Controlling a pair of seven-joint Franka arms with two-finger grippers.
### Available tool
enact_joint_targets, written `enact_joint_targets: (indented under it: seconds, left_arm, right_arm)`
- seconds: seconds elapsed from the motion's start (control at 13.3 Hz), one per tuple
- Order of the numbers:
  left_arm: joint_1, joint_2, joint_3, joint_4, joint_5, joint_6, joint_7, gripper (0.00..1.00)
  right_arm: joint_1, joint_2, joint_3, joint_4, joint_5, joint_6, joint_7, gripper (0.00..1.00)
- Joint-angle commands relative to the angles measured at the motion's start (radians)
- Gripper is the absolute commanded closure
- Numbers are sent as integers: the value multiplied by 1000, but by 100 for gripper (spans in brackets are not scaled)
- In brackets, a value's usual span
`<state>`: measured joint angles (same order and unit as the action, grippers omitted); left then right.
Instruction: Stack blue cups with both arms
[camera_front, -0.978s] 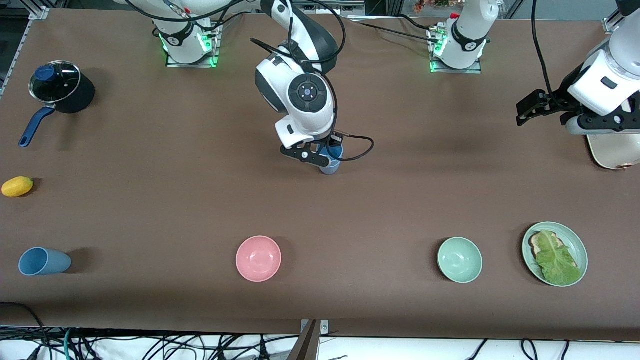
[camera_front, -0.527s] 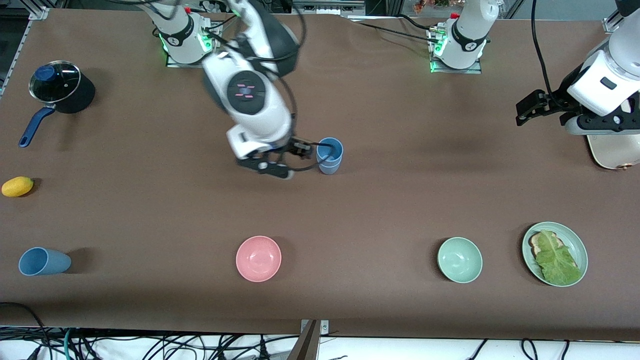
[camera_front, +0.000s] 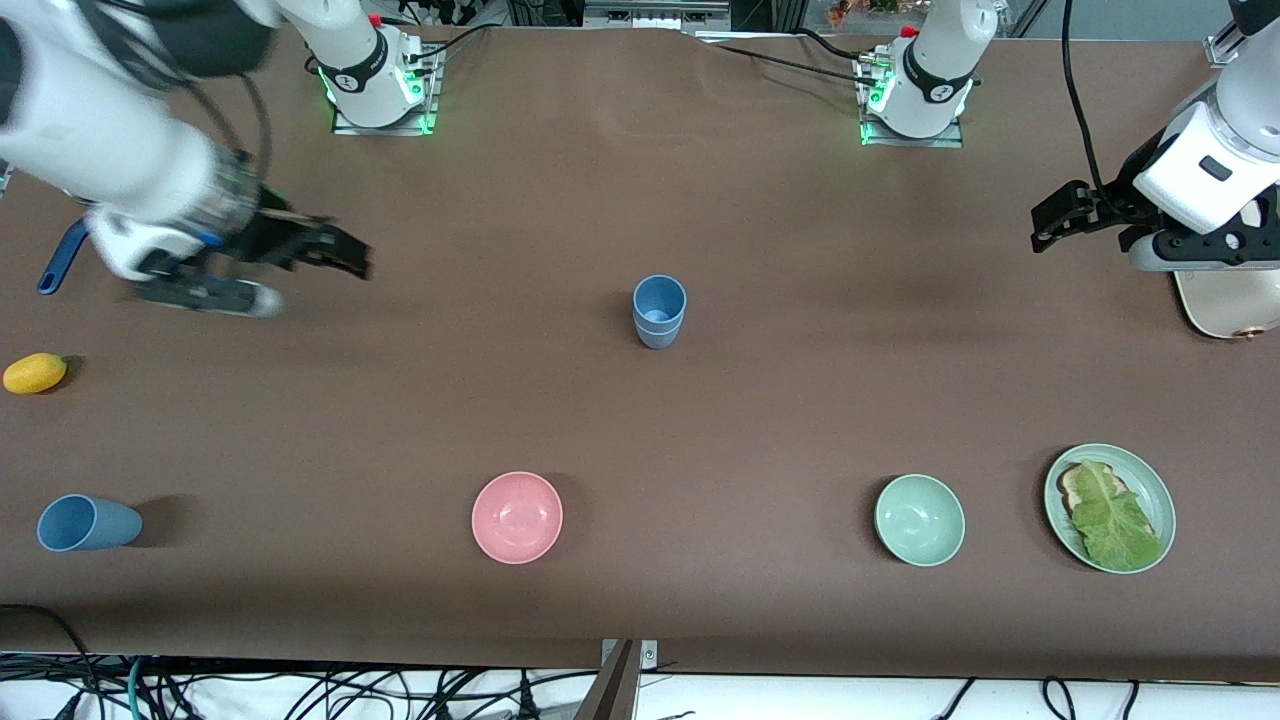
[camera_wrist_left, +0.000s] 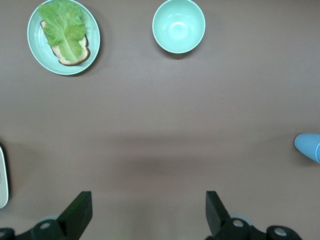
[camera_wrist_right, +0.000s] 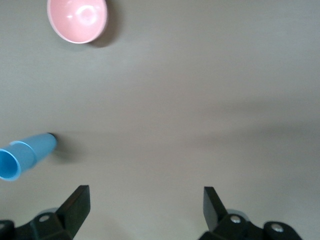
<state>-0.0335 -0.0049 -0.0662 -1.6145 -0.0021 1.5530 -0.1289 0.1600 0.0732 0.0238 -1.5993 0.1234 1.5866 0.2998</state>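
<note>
Two blue cups nested upright as one stack (camera_front: 659, 311) sit mid-surface, well apart from both hands; the same stack shows in the right wrist view (camera_wrist_right: 26, 155), with just an edge of it in the left wrist view (camera_wrist_left: 309, 146). A third blue cup (camera_front: 87, 523) lies on its side at the right arm's end of the surface, nearer the front camera than the stack, mouth toward that end's edge. Right hand (camera_front: 340, 256) is up over bare surface toward the right arm's end, fingers (camera_wrist_right: 76, 202) spread wide, holding nothing, blurred in the front view. Left hand (camera_front: 1052, 222) hangs over the left arm's end of the surface, arm waiting, fingers (camera_wrist_left: 80, 210) also wide apart and empty. Pink bowl (camera_front: 517, 517) sits nearer the front camera than the stack, pale green bowl (camera_front: 919, 519) in the same row toward the left arm's end, and a pale green plate (camera_front: 1060, 478) with toast and a lettuce leaf (camera_front: 1115, 518) just beside that bowl. Yellow lemon-like fruit (camera_front: 34, 373) lies near the edge at the right arm's end, with a blue pan handle (camera_front: 58, 264) showing past the right arm. A cream-coloured object (camera_front: 1228, 300) lies partly under the left arm. Brown surface (camera_front: 800, 400) throughout.
</note>
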Motion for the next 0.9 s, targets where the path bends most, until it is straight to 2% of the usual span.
enact_joint_targets:
  seconds: [0.0, 0.3, 0.83]
  left_arm:
    - [-2, 14, 0, 30, -6, -8, 14, 0]
    - [-5, 14, 0, 30, -4, -8, 14, 0]
    - [-5, 14, 0, 28, -4, -8, 14, 0]
  right_arm:
    - [-51, -96, 18, -41, -36, -81, -77, 0]
    - [-56, -70, 7, 48, -93, -157, -82, 0]
    - [-80, -47, 1, 53, -100, -154, -84, 0]
